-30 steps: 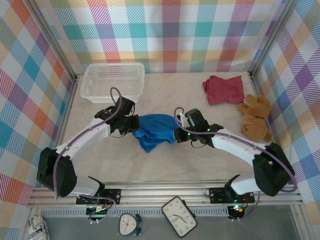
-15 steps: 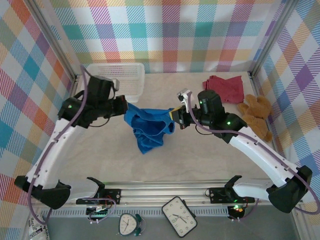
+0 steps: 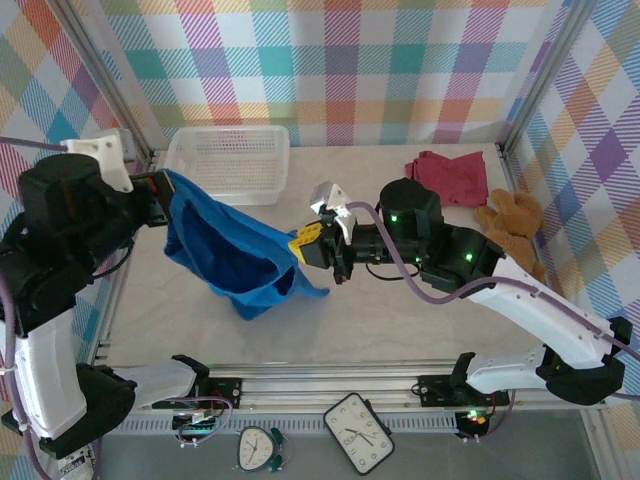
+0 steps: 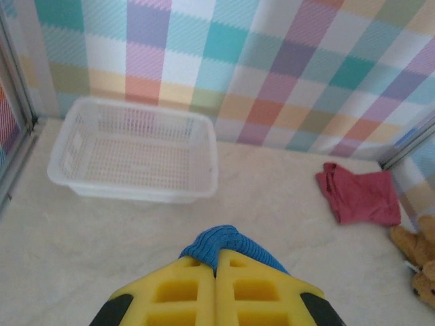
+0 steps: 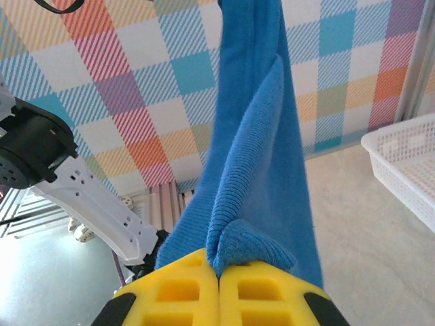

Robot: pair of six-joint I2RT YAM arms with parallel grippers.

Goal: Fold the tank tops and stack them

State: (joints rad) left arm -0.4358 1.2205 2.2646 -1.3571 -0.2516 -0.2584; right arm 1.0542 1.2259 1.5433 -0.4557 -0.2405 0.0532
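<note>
Grasping the blue tank top (image 3: pixel 225 250), your left claw (image 4: pixel 216 268) and right claw (image 5: pixel 219 270) were clenched; right wrist showed its ribbing, left wrist the mesh basket (image 4: pixel 136 192).

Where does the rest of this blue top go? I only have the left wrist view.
Observer: Its far edge is pinched in the shut right gripper, so the blue tank top hangs between both arms.
Operator: Is it stretched flat?
Observer: No. From above it sags in a bunched pouch between the right gripper and the left gripper, with a loose hem drooping toward the near edge.
</note>
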